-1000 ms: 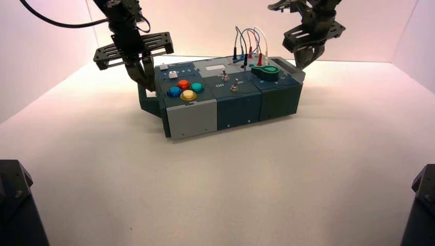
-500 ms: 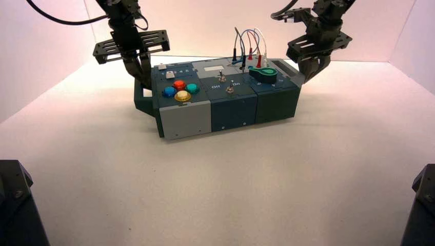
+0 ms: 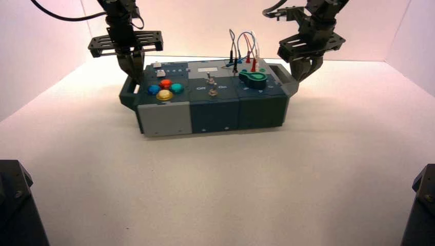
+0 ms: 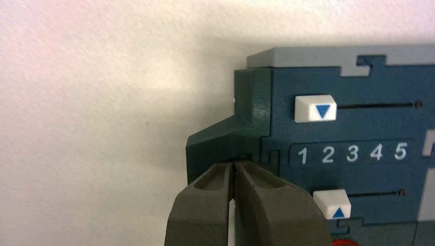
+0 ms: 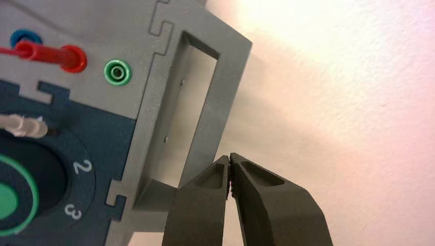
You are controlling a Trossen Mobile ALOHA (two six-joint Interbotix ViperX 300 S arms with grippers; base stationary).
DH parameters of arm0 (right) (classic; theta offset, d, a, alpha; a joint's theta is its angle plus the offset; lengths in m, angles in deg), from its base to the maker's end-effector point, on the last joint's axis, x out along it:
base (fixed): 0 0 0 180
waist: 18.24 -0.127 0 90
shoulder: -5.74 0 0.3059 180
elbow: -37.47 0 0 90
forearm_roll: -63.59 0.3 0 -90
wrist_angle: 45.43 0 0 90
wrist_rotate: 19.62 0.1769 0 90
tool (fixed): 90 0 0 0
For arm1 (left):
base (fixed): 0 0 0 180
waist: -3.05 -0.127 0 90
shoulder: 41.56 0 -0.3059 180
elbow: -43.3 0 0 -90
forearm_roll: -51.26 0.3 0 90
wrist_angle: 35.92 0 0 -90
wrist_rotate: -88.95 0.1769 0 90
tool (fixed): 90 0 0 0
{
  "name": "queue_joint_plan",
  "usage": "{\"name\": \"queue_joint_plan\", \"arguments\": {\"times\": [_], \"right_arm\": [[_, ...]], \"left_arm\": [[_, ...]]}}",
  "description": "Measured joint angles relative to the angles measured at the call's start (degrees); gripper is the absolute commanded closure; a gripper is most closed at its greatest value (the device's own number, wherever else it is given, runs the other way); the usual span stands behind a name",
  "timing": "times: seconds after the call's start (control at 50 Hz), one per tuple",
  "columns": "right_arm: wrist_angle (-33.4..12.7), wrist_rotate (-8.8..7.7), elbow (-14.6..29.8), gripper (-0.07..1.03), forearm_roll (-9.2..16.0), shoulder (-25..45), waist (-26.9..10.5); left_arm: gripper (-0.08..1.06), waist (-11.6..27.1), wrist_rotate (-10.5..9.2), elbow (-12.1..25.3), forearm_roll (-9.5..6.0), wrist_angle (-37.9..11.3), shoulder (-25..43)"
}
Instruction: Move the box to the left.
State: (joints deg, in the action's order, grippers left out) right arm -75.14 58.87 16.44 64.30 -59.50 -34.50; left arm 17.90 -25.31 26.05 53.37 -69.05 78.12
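Note:
The box (image 3: 215,110) is long and dark teal with a light grey front section, and stands on the white table square to me. My left gripper (image 3: 135,78) is shut with nothing between its fingers. Its tips touch the dark left end handle (image 4: 220,143) where it joins the box (image 4: 359,128), next to the white sliders (image 4: 315,108). My right gripper (image 3: 301,76) is also shut and holds nothing. Its tips (image 5: 229,159) sit just outside the grey right end handle (image 5: 215,102).
On the box top are coloured round buttons (image 3: 164,89), two toggle switches (image 3: 210,84), a green knob (image 3: 252,78) and looped wires (image 3: 243,43). White walls enclose the table at the back and sides. Dark arm bases (image 3: 15,205) occupy both near corners.
The box has slid left and turned to face me squarely. Both shut grippers have moved left with it, the left at its left handle and the right at its right handle.

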Motion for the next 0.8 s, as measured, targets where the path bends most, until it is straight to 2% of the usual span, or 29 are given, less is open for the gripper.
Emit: {"name": "queue_joint_plan", "arguments": {"times": [0.34, 0.6, 0.66, 0.8], "right_arm": [[1.1, 0.26, -2.1, 0.95, 2.4, -0.6, -2.8], [2.3, 0.88, -2.9, 0.95, 3.1, -0.7, -2.9], [2.8, 1.49, -3.0, 0.95, 3.7, -0.7, -2.8], [3.5, 1.49, -2.9, 0.95, 4.8, -0.7, -2.9]], "left_arm": [[1.00, -1.5, 1.58, 4.3, 2.72, -0.9, 2.6], [1.00, -1.6, 1.67, 4.9, 3.16, -2.2, 2.7], [1.00, -1.5, 2.11, 4.8, 3.34, -2.3, 2.7], [1.00, -1.8, 2.64, 4.4, 3.43, -2.3, 2.5]]}}
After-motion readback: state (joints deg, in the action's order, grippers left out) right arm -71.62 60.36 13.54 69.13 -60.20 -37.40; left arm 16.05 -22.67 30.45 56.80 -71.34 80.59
